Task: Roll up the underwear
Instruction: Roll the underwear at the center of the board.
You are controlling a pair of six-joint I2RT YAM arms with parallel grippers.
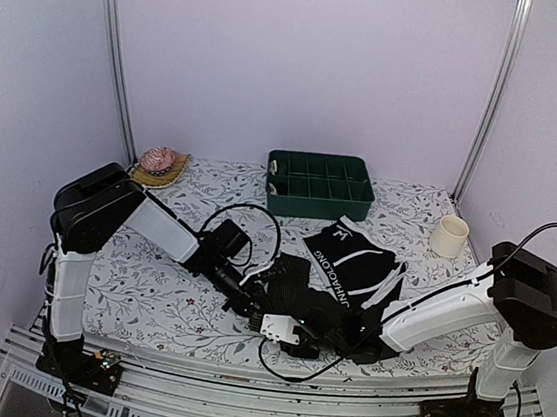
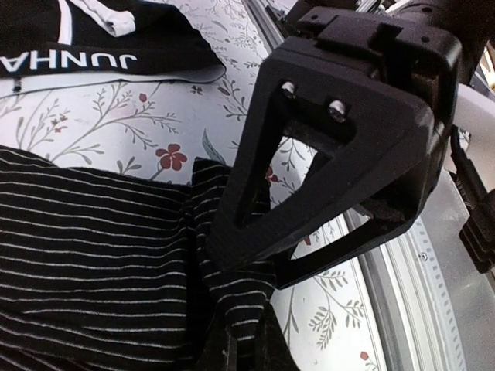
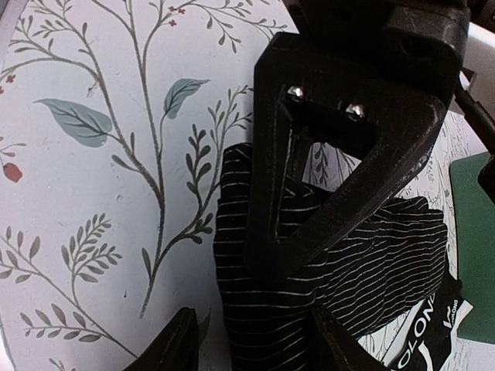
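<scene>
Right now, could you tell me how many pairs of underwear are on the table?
2: the thin-striped pair bunched near the front edge, and the lettered-waistband pair behind it, to its right. None looks hidden.

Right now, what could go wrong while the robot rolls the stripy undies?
1. Both tools crowd the same bit of the striped underwear, so the left tool and the right tool might bump each other.
2. The cloth is bunched up there, so the roll may come out lumpy or slip loose.
3. The lettered underwear lies close by and could get dragged along.
</scene>
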